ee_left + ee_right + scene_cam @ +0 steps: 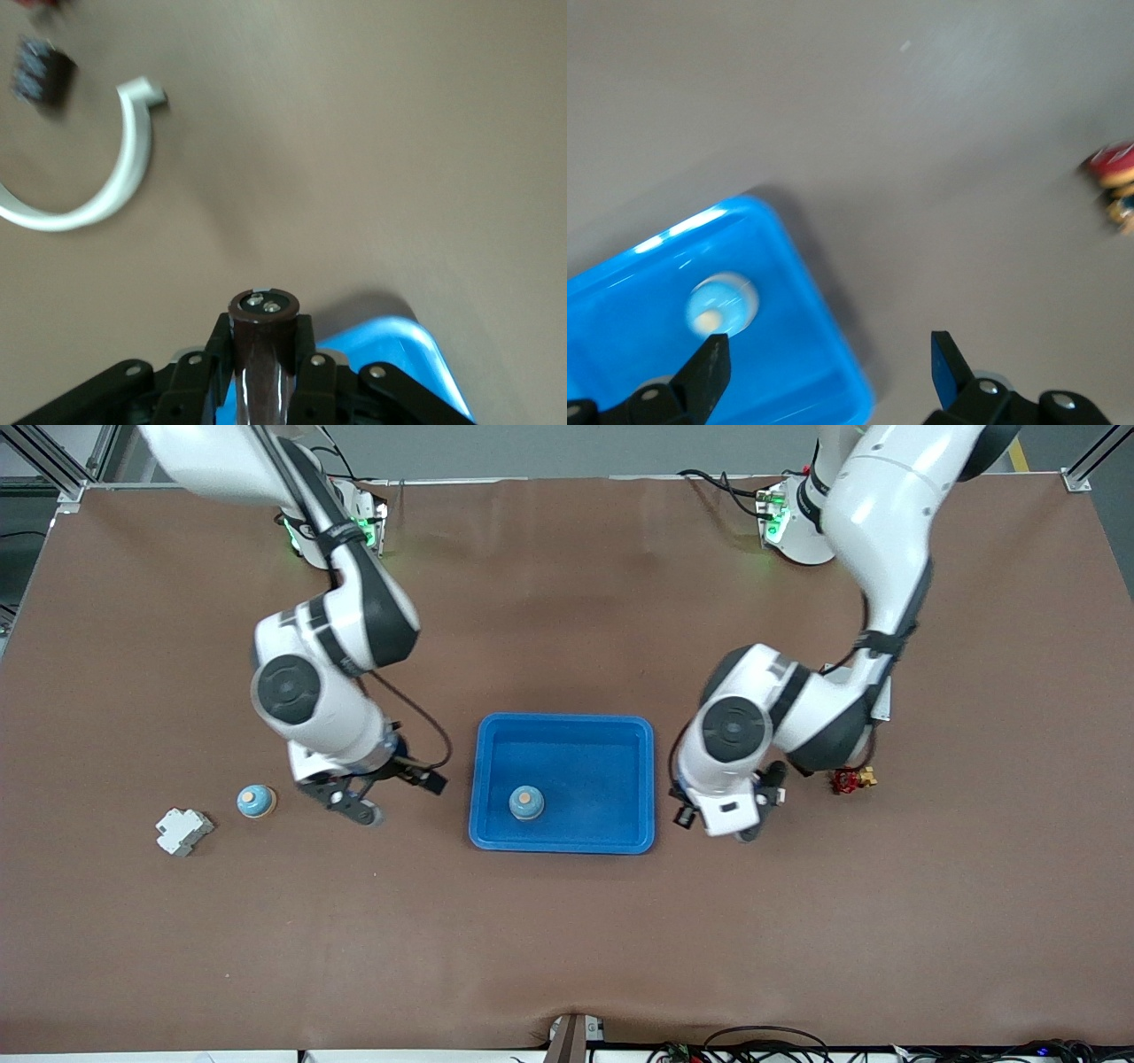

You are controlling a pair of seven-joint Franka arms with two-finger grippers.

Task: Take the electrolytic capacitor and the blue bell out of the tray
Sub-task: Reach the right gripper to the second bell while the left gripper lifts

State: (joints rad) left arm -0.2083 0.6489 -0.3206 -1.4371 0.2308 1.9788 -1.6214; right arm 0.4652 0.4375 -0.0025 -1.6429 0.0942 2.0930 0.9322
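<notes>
The left hand [262,372] is clenched on the electrolytic capacitor [263,341], already out over the tabletop [567,957] at the tray's [496,841] three o'clock. The blue bell [526,802] sits inside at seven o'clock; the right hand [828,363] hangs released.

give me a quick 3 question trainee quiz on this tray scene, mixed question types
1. True or false: the left claw is shut on the dark brown cylindrical electrolytic capacitor, outside the shallow bright-blue plastic tray.
2. Which sits inside the tray? A) a white plastic block B) a round blue bell with an orange button C) a curved white plastic piece
3. Fill in: the right claw, hanging over the table between the tray and a second blue bell, has its fingers ____.

Key: 1 true; 2 B; 3 open
</notes>
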